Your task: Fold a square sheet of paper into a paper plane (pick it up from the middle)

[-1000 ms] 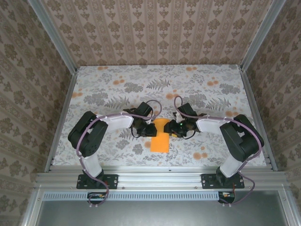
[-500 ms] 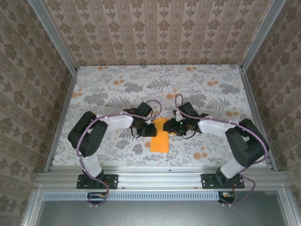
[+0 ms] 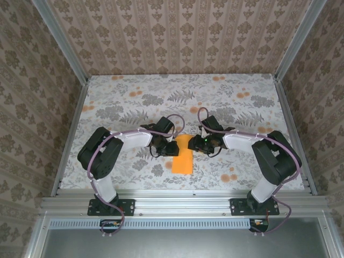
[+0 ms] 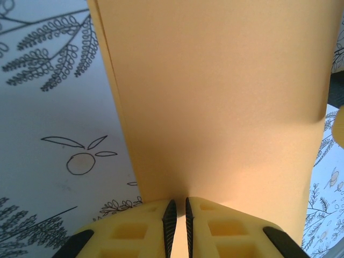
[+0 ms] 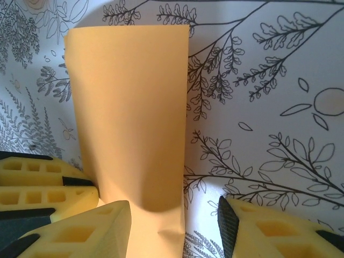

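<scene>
The orange paper sheet (image 3: 183, 157) lies folded into a long narrow rectangle in the middle of the table, between the two arms. My left gripper (image 3: 173, 148) is at its left edge near the far end, shut on the sheet (image 4: 215, 97), which runs in between the pads (image 4: 170, 217). My right gripper (image 3: 197, 144) stands open at the sheet's right edge. In the right wrist view the paper (image 5: 129, 107) bulges up in front of the right gripper (image 5: 174, 215) and passes between its spread fingers. No dart-shaped plane is seen.
The flower-printed tabletop (image 3: 242, 102) stretches free behind and to both sides of the paper. Patterned walls and metal rails (image 3: 70, 134) close in the table. The left gripper's yellow fingers (image 5: 32, 183) show at the left of the right wrist view.
The right gripper has edged a little toward the paper's right edge and its arm has shifted. The left gripper and the paper have stayed put.
</scene>
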Controlling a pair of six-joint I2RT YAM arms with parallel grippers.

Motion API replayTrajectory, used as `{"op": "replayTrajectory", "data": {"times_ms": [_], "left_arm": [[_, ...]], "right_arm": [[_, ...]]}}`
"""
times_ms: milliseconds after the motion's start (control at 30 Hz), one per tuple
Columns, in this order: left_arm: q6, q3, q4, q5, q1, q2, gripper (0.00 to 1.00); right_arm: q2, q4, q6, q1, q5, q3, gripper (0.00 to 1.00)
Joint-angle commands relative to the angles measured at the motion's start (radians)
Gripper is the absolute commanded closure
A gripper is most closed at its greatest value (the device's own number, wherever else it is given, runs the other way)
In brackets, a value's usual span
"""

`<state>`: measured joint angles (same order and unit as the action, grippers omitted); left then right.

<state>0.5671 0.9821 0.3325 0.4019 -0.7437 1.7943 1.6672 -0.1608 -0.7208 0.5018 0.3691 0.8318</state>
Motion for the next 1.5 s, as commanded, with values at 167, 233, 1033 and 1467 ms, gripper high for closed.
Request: {"op": "replayTrajectory", "data": {"times_ms": [167,233,1033,1467], "left_arm": [[-0.039,-0.043,0.023,-0.02,-0.002,0.09,0.82],[-0.041,-0.043,0.022,-0.019,-0.003,0.096,0.82],[-0.049,-0.045,0.019,0.002,0.003,0.12,0.82],[-0.056,-0.053,0.033,0.002,0.011,0.103,0.82]], "right_arm": [[0.05,0.089,0.024,0.003,0.06,0.035,0.51],[0.056,0.092,0.027,0.004,0.072,0.036,0.51],[-0.086,0.263,-0.066,0.004,0.169,-0.195,0.65],[-0.076,0.5,-0.164,-0.053,0.227,-0.281,0.69]]}}
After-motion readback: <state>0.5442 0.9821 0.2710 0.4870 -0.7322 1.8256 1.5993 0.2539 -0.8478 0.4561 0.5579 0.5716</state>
